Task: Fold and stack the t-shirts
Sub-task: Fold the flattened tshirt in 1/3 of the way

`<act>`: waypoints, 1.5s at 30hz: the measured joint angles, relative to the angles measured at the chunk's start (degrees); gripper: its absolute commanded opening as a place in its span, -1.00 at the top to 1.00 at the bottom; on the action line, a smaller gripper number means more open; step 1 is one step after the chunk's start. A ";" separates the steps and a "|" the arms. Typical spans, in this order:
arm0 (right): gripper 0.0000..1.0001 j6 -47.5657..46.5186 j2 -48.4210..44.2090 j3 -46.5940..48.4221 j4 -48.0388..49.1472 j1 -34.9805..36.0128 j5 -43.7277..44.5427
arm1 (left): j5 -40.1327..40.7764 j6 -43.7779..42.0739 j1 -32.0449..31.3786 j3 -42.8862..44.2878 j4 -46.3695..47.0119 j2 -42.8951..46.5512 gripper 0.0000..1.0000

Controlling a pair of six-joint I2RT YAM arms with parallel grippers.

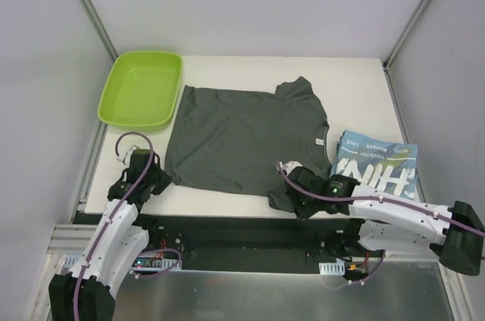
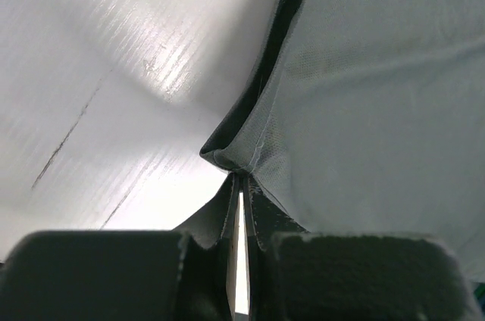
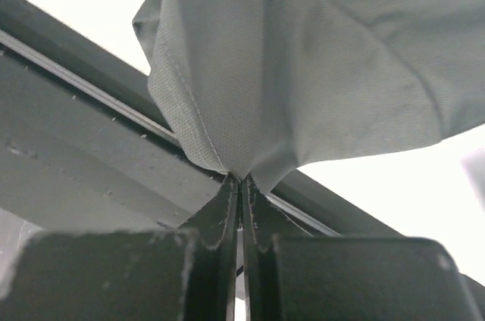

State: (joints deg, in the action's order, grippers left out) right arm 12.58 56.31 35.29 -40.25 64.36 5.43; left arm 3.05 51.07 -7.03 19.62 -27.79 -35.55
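Evidently a first fold was in hand: the left gripper (image 2: 241,185) and right gripper (image 3: 241,181) each clamped shut on the near edge of the dark grey t-shirt (image 1: 242,135), which lay spread flat on the table (image 1: 227,71). The next move likely needed both to lift evenly together.

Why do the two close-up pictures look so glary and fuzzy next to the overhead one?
Top view: even light, the grey shirt sharp. Left wrist: glare whitens the table; the left hand sits too near, so it looks dark and soft. Right wrist: background blown white, right hand dark and soft, shirt weave crisp.
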 measured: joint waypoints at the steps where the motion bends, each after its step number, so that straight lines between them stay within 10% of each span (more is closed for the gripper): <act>1: 0.99 -0.39 0.20 0.50 -0.63 -0.74 0.55 | 0.02 0.02 0.00 0.63 -0.22 -1.01 1.00; 27: 0.99 -21.49 18.01 21.55 4.35 -29.59 7.74 | 5.11 -2.54 0.00 21.79 6.19 -30.77 1.00; 45: 0.99 -45.59 37.55 36.61 7.17 -35.17 6.08 | 6.60 -4.42 0.00 32.04 7.65 -46.16 1.00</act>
State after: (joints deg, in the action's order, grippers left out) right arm -33.01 93.86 71.90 -33.08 29.19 11.51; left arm 9.65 46.65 -7.03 51.66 -20.14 -81.71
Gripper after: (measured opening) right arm 0.011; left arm 0.006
